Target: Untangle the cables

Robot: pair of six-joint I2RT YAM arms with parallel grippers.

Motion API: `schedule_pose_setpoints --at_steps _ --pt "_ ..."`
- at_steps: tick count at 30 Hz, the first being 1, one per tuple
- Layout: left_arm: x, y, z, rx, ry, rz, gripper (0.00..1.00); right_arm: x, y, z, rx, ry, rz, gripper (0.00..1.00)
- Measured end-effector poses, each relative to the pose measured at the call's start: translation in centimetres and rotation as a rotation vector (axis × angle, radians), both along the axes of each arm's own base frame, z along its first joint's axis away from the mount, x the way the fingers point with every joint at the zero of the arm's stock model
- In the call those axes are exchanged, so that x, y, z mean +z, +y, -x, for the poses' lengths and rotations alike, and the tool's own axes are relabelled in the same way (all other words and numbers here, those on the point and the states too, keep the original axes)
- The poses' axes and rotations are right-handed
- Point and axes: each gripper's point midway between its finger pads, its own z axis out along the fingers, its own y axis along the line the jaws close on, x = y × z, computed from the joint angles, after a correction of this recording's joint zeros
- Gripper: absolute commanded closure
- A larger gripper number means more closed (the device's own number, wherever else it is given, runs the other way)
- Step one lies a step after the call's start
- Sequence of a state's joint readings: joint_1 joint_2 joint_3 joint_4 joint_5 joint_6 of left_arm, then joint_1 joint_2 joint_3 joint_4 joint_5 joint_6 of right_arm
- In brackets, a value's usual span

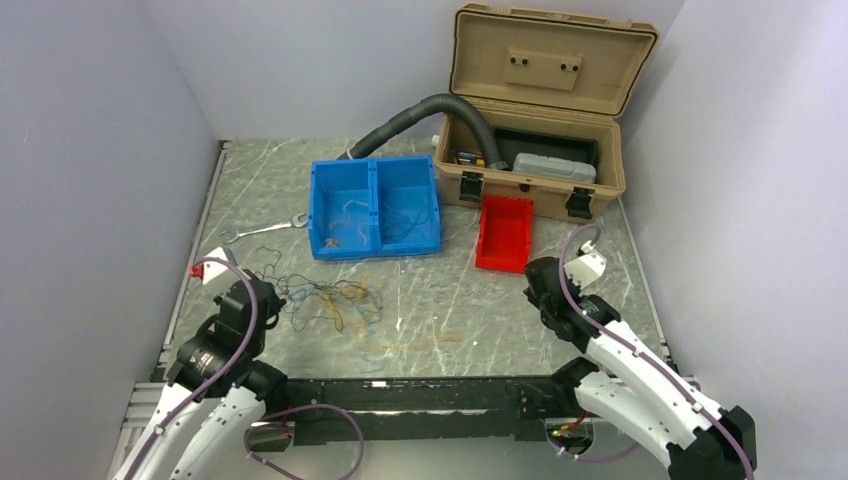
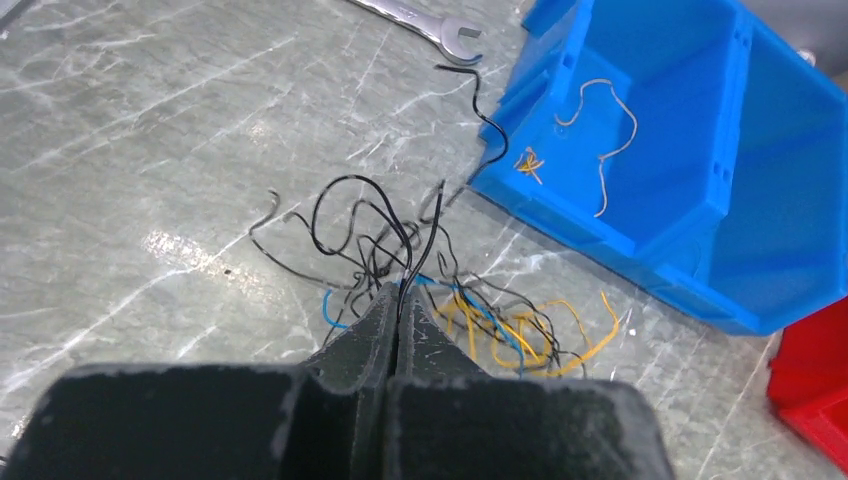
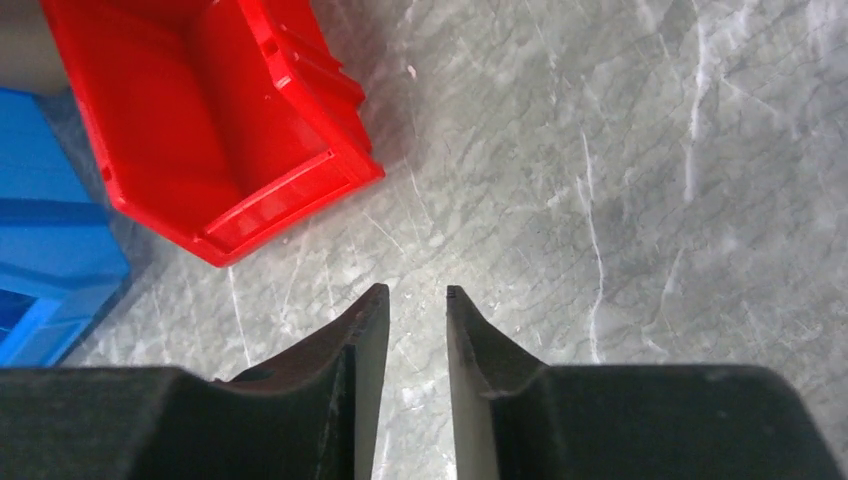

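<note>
Three pale walls around grey marbled tabletop; left gripper clenched on black strand of cables; right gripper narrowly parted, empty, near red bin.

The bench is showing a glossy, marble-veined finish; the cables are looking smooth and plastic-coated; the left hand is looking matt, grainy black

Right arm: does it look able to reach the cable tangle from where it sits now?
Probably, at a stretch. Only bare table lies between the right end effector and the cables; the red bin sits clear of that path. The left end effector is shut on one of them there, so it'd be crowded.
</note>
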State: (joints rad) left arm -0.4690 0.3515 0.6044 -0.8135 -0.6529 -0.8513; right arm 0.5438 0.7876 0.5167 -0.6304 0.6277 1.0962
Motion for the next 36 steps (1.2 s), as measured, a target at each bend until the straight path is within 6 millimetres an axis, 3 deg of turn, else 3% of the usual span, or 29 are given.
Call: schedule_pose_setpoints --at_steps 4,10,14,16,20,24,28,31,36 --pt "0.0 -1.0 -0.4 -0.076 0.01 -0.024 1.0 0.7 -0.1 0.2 0.054 -0.001 0.03 0.8" --pt "1.0 -7.5 -1.9 -0.439 -0.048 0.015 1.0 1.7 2.2 -0.2 0.228 0.01 0.025 0.8" --pt "1.9 -10.4 -1.8 -0.609 -0.091 0.033 1.0 2.9 3.7 -0.4 0.326 -0.014 0.006 0.8" --pt "2.3 -11.0 -1.7 -0.654 -0.104 0.031 1.0 3.7 4.0 -0.5 0.352 -0.029 0.005 0.72" --pt "3.4 -11.7 -1.4 -0.71 -0.126 0.027 1.0 5.5 4.3 -0.9 0.372 -0.062 0.007 0.42" --pt "4.1 -12.4 -1.0 -0.759 -0.142 0.031 1.0 6.1 4.2 -1.0 0.371 -0.051 0.022 0.41" --pt "3.7 -13.3 -0.8 -0.813 -0.116 0.043 1.0 5.0 4.6 -0.7 0.403 0.003 0.027 0.39" --pt "3.2 -13.8 -0.7 -0.838 -0.093 0.046 1.0 4.1 6.6 -0.2 0.52 0.026 -0.017 0.26" --pt "3.1 -13.9 -0.7 -0.847 -0.086 0.042 1.0 1.6 13.2 3.0 0.88 0.076 -0.103 0.23"
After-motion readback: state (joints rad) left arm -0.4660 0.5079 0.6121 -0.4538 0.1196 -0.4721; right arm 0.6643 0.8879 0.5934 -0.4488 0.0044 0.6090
